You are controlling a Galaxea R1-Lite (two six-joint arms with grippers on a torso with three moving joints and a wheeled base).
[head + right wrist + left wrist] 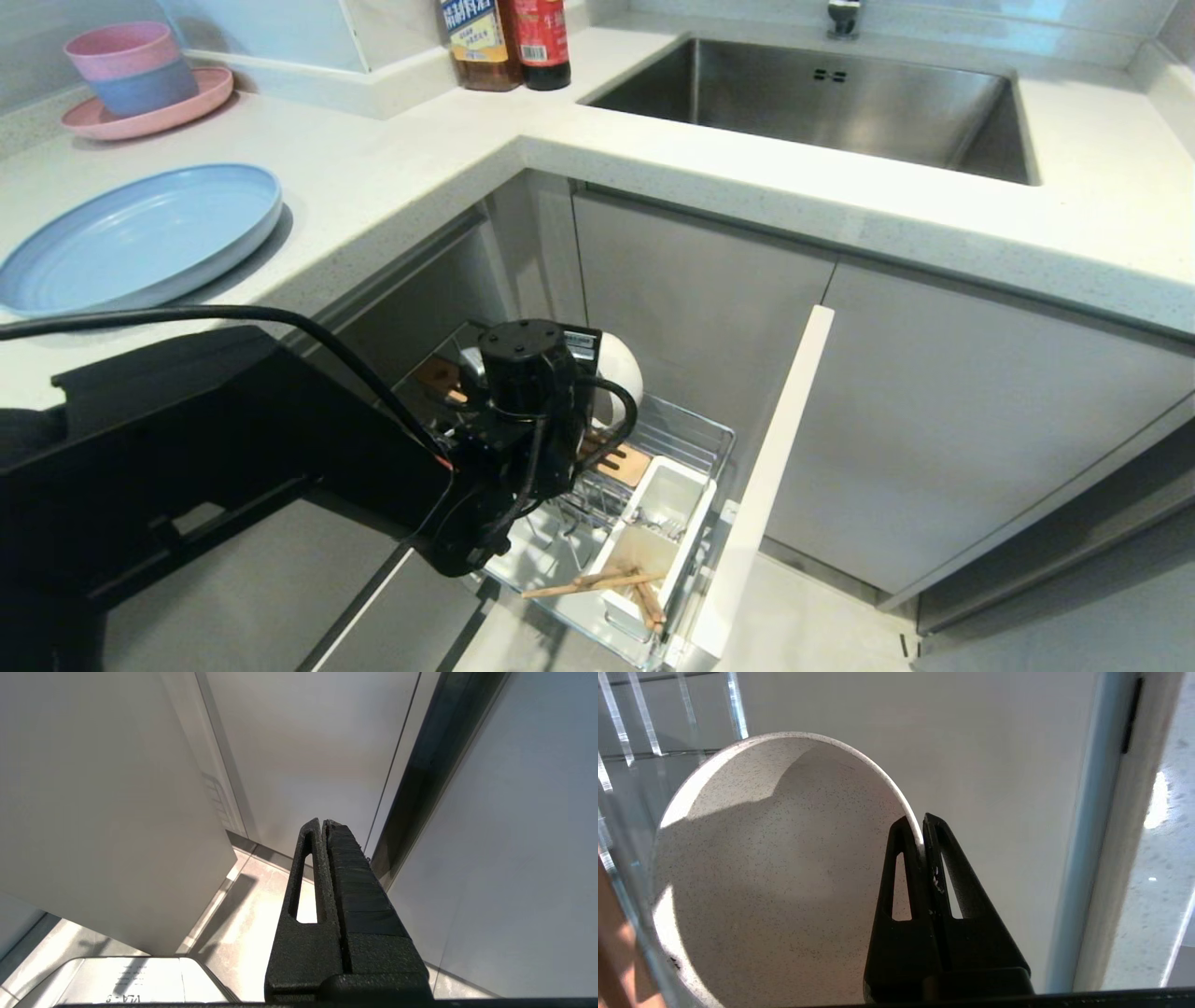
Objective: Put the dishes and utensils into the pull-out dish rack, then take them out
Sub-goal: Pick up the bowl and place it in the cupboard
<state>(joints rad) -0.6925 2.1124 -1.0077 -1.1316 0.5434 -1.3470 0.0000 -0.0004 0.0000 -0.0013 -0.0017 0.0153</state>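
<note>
Black left gripper (923,833) fills the foreground, its fingers (903,868) clamped on the rim of the small cream-white bowl (775,882) — one finger inside the bowl, one outside, above the pull-out dish rack (686,439). Beyond the fingers, chopsticks (597,583) lie across the rack's white cutlery holder (667,523), and the pale blue plate (140,233) sits well apart on the countertop (420,159). Right gripper (322,828) hangs parked near the floor — fingers pressed together, empty.

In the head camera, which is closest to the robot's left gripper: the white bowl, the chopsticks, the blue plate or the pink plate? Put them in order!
From the left gripper:
1. White bowl, held by its rim.
2. Chopsticks, in the rack's front holder.
3. Blue plate, up on the counter.
4. Pink plate, at the counter's back corner.
</note>
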